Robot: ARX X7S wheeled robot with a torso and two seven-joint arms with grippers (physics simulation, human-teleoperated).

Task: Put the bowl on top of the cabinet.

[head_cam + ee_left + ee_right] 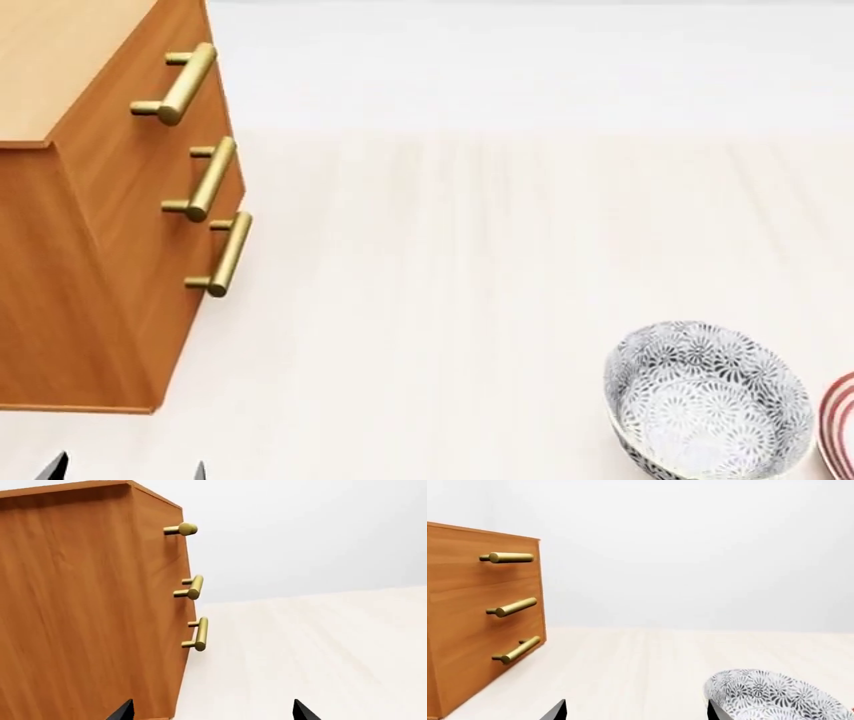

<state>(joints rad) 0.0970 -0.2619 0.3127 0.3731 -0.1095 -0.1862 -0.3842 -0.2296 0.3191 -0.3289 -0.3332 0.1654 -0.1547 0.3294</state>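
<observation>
- Your left gripper (127, 468) shows only as two dark fingers (54, 466) at the near edge of the head view, spread apart and holding nothing.
- Your right gripper (636, 709) has its fingers apart too, empty, one tip just beside the bowl (707, 398).
- The bowl sits upright on the pale desk (454, 300) at your near right, next to a red-ringed plate (841, 420).
- The cabinet (94, 250) stands well apart at far left, its three brass handles (200, 180) facing right.

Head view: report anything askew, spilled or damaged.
Nothing stands out. The bowl sits upright and empty on the pale surface, beside a red-ringed plate. The cabinet stands square, its three handles intact and drawers closed.
</observation>
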